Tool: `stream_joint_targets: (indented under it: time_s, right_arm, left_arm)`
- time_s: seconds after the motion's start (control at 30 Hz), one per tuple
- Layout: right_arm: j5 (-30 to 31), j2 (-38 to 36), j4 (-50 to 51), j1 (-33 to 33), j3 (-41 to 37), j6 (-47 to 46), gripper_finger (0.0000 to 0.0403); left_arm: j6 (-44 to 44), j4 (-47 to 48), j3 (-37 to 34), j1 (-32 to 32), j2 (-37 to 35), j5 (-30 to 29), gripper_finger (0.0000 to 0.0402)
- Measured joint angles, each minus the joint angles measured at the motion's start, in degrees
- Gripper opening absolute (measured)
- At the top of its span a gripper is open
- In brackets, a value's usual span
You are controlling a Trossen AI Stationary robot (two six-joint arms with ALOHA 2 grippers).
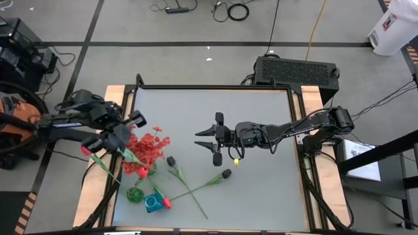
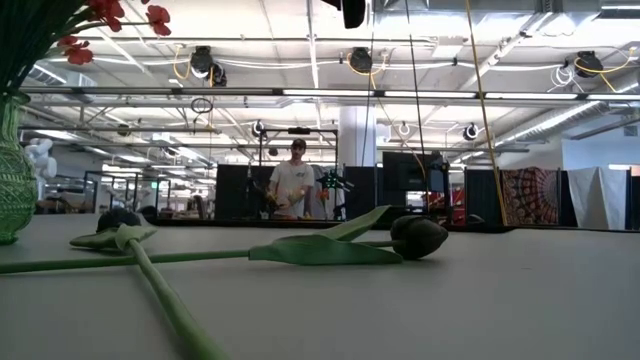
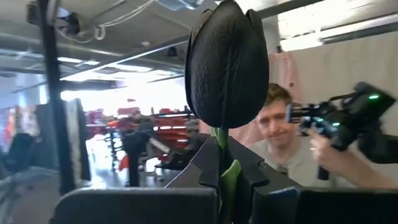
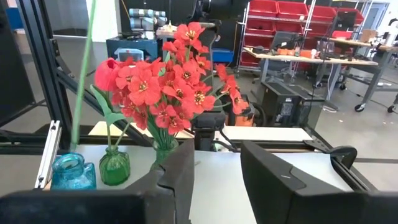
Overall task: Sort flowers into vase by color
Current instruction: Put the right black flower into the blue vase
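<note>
My left gripper is up over the table's left side, shut on a black-budded flower. Its thin green stem hangs down toward a teal vase; whether the end sits inside cannot be told. Frilly red blooms and a red-pink bud stand in green vases. Two more black-budded flowers lie crossed on the table. My right gripper hovers open over the table's middle, touching nothing. My left gripper pinches the black flower's stem just below the bud, between its two fingers. The fingers are about level and lie across the stem. The bud stands upright above them and the stem hangs below, lifted off the table.
The vases cluster near the table's near-left corner, one green vase close to the low camera. The lying stems cross the near middle. A person stands beyond the far edge. The table's right half is bare.
</note>
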State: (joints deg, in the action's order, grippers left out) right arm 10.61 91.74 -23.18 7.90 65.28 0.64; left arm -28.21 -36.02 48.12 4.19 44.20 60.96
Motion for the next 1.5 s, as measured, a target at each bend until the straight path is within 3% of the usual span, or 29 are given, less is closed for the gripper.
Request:
stream_joint_targets:
  time_s: [0.4, 0.57, 0.7, 0.87, 1.27, 1.5]
  right_arm:
    - [0.0, 1.4, 0.7, 0.0, 0.0, 0.0, 0.0123]
    - [0.0, 3.5, 0.8, -0.1, 0.0, 0.0, 0.0123]
    - [0.2, 4.4, 0.4, 0.0, 0.0, 0.0, 0.0123]
    - [0.3, 4.5, 0.3, -0.1, 0.0, 0.0, 0.0123]
    - [0.3, 4.5, 0.4, -0.1, 0.0, 0.0, 0.0123]
    - [0.3, 4.5, 1.2, 0.0, 0.0, 0.0, 0.0123]
  left_arm:
    - [-1.6, 1.1, 0.0, -11.6, 0.6, -3.0, 0.0011]
    - [-1.9, 6.7, 0.0, -15.2, 0.8, -3.0, 0.0011]
    - [-0.3, 12.7, 0.0, -16.6, 1.1, -3.0, 0.0011]
    - [0.8, 13.7, 0.0, -17.9, 1.6, -3.4, 0.0012]
    - [13.9, 24.7, 0.0, -21.6, 1.6, -7.9, 0.0012]
    - [16.8, 27.8, 0.0, -22.5, 1.6, -8.1, 0.0012]
